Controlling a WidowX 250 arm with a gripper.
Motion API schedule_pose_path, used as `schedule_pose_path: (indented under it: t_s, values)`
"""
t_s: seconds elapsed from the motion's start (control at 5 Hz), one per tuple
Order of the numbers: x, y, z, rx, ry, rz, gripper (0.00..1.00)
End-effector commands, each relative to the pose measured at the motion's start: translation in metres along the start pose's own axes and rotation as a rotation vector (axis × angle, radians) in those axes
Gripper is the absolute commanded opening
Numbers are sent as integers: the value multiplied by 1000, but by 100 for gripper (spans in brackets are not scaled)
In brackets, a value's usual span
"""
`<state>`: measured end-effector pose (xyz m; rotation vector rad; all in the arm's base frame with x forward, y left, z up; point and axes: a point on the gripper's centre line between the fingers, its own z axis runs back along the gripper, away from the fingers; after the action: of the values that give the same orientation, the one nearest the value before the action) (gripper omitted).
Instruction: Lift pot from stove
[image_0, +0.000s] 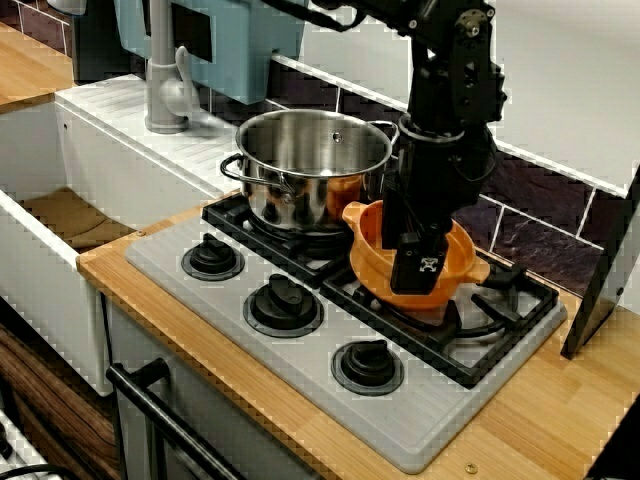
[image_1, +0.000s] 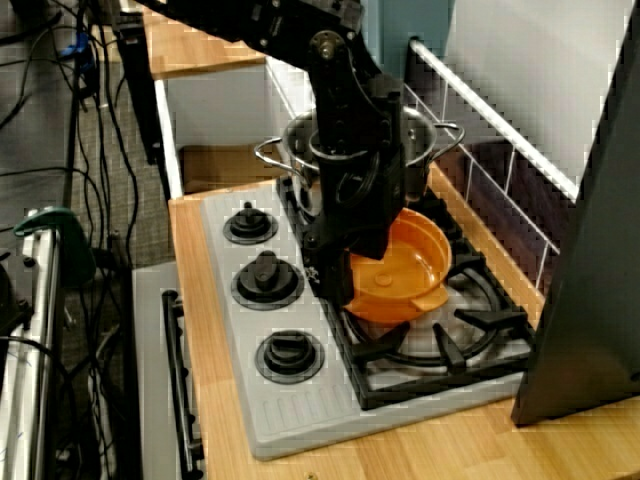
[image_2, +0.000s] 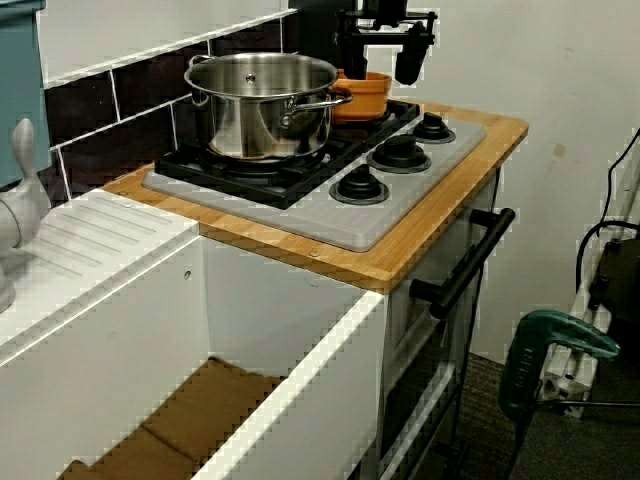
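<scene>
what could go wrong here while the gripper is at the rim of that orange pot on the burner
The orange pot sits level on the grate, with the open gripper at its rim but not yet holding it, so it may slip or swing out of the gripper when lifted. The steel pot stands right beside it; a sideways move might knock it. If dropped, the pot could land crooked on the stove.

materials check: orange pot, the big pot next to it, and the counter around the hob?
Orange pot: looks like plastic, uniform matte colour with soft highlights and a thick rim.
Big pot: stainless steel by its look, with a mirror finish that reflects the orange pot.
Counter: pale wood, or a wood-look laminate; grain lines show, with a satin finish.
</scene>
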<state>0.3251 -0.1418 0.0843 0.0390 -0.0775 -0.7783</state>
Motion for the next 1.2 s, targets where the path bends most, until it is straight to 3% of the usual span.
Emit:
schedule_pose_path:
  t_s: [0.0, 0.4, 0.6, 1.0]
  values:
    - [3, -11, 1, 19, -5, -3, 100]
    - [0, -21, -8, 23, 22, -5, 100]
    - [-4, -21, -10, 34, 35, 13, 0]
    - [-10, -18, -9, 37, 63, 41, 0]
